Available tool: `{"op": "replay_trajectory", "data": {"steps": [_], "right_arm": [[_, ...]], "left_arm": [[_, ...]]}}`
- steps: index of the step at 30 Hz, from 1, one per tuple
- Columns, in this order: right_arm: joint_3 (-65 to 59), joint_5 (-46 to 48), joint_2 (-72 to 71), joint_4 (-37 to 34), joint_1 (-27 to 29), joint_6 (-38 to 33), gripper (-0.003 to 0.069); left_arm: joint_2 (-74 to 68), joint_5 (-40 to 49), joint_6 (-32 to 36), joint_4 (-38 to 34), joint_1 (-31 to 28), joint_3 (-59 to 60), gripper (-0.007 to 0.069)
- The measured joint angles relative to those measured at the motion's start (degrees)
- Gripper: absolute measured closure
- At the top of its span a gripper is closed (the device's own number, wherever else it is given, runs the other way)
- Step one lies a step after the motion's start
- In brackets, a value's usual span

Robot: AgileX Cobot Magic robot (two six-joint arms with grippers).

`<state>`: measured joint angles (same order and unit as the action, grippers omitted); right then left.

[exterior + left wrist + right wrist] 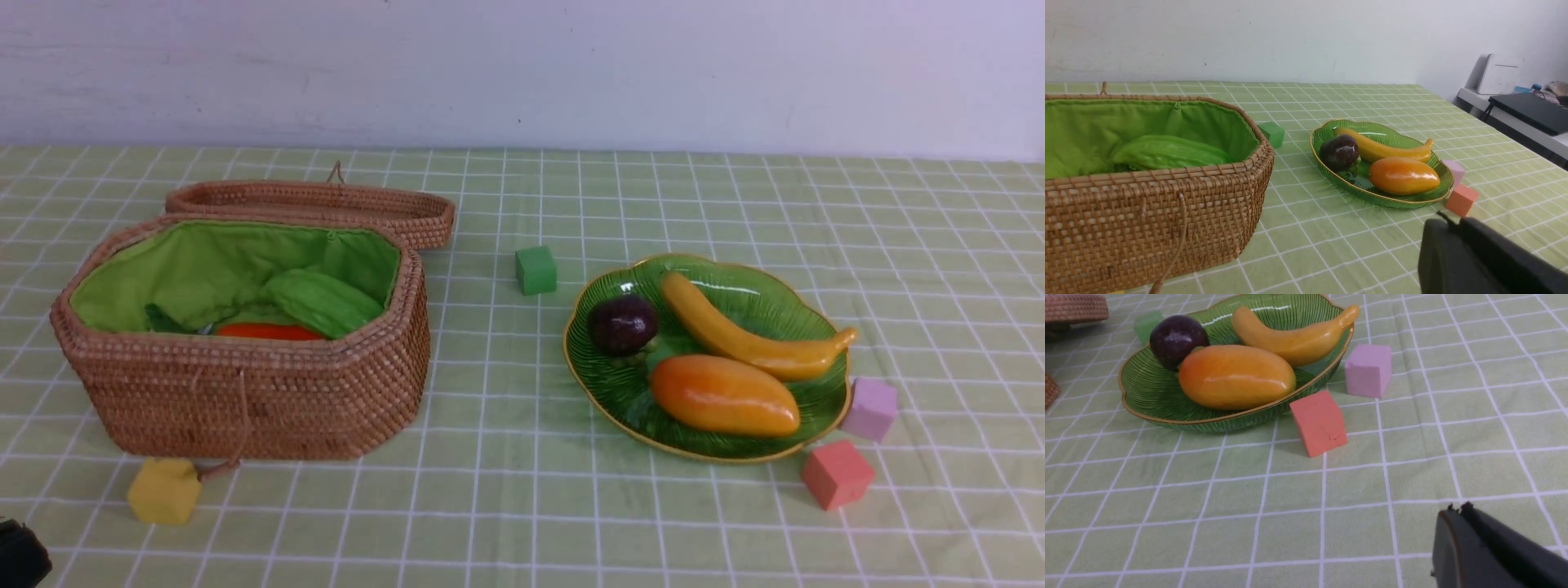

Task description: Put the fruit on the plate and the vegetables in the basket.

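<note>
On the checked cloth (1208, 490), plate (1143, 384) lies beyond right hand (1455, 508)

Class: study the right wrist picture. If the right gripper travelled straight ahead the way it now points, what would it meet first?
Probably the red cube, which lies ahead of the shut right gripper, just before the plate. Depth is unclear, so it might pass beside it.
</note>
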<state>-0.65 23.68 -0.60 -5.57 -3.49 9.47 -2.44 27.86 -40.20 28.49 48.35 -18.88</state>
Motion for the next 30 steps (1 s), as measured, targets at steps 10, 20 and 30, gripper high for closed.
{"op": "replay_trajectory", "data": {"steps": [10, 20, 30], "right_arm": [[0.00, 0.00, 0.00, 0.00, 0.00, 0.04, 0.0658], [0.00, 0.00, 0.00, 0.05, 0.00, 0.04, 0.0654], [0.00, 0.00, 0.00, 0.05, 0.00, 0.04, 0.0641]], "left_arm": [[0.00, -0.11, 1.17, -0.25, -1.41, 1.82, 0.0588], [3.03, -11.48, 32.85, -26.85, -32.03, 12.69, 0.0638], [3.03, -7.40, 31.00, -29.82, -40.93, 20.44, 0.0638]]}}
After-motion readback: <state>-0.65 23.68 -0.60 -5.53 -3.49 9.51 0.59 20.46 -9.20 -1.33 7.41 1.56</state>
